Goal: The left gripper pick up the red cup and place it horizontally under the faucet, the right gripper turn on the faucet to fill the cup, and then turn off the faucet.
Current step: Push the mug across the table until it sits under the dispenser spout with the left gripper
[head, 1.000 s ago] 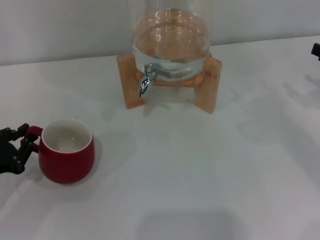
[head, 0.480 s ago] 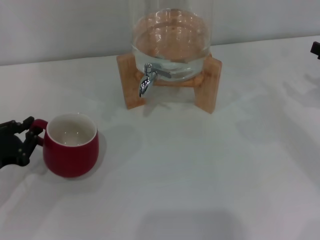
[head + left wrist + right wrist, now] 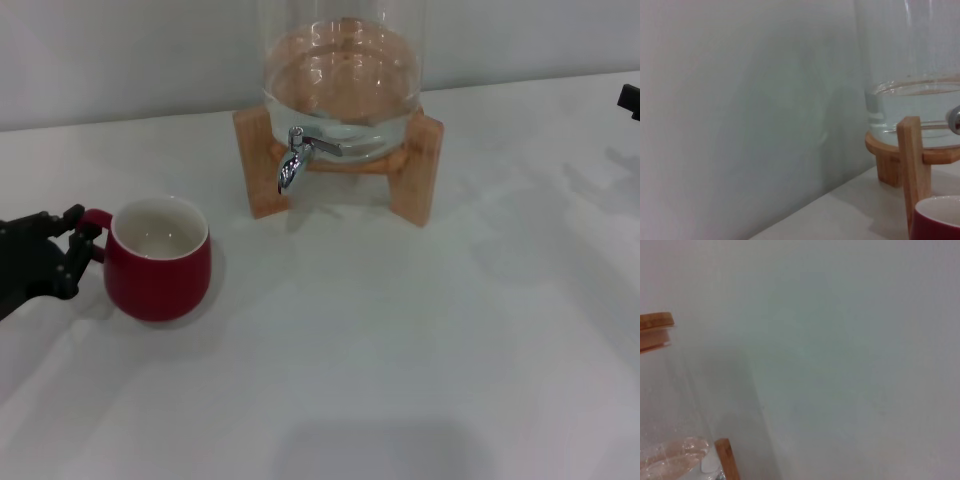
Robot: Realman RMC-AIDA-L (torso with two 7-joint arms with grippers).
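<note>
The red cup (image 3: 160,259) sits upright, its handle pinched in the left claw (image 3: 72,250).

Your head cam looks forward and down over the white worktop (image 3: 400,350), with the water dispenser (image 3: 343,90) at the far side. The left wrist cam sits low and close, facing the dispenser's wooden stand (image 3: 912,165) and the wall (image 3: 740,100). The right wrist cam faces the wall too, catching the dispenser's wooden lid (image 3: 655,332). All three share the dispenser.
</note>
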